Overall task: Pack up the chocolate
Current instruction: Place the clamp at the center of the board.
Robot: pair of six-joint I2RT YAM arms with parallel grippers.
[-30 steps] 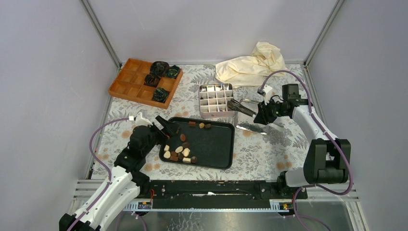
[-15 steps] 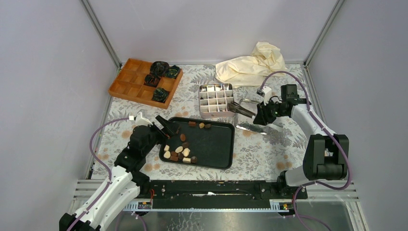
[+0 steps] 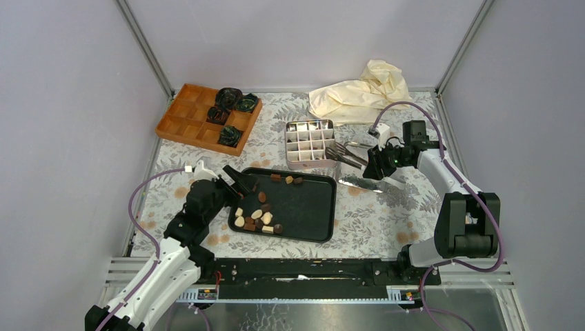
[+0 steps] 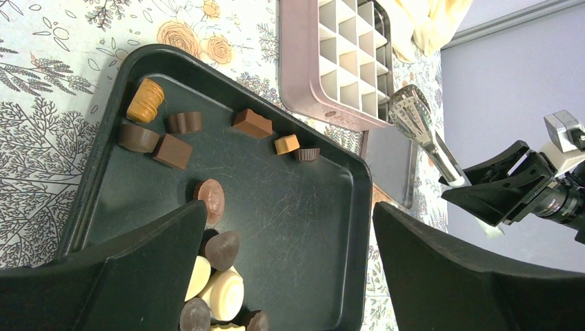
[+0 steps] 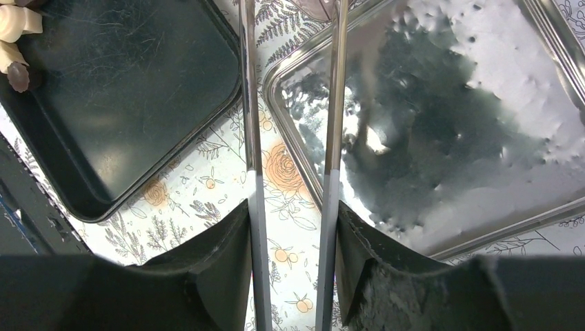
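Observation:
Several chocolates (image 3: pixel 259 214), dark brown, light brown and cream-white, lie on a black tray (image 3: pixel 307 214); they also show in the left wrist view (image 4: pixel 214 200). My left gripper (image 3: pixel 238 181) is open and empty over the tray's left side (image 4: pixel 290 276), next to the pieces. My right gripper (image 3: pixel 379 162) holds metal tongs (image 3: pixel 343 153), both tong arms between its fingers (image 5: pixel 293 234). The tong tips reach the right edge of a divided metal tin (image 3: pixel 309 143). In the right wrist view the tongs (image 5: pixel 252 138) hang over the tin's lid (image 5: pixel 448 124).
An orange wooden compartment tray (image 3: pixel 190 117) with crumpled black-green paper cups (image 3: pixel 231 103) stands at the back left. A cream cloth (image 3: pixel 359 93) lies at the back right. The shiny lid (image 3: pixel 362 183) lies right of the black tray, on a floral tablecloth.
My right gripper has opened slightly, letting the tongs spread a little. The left arm and the chocolates have not moved.

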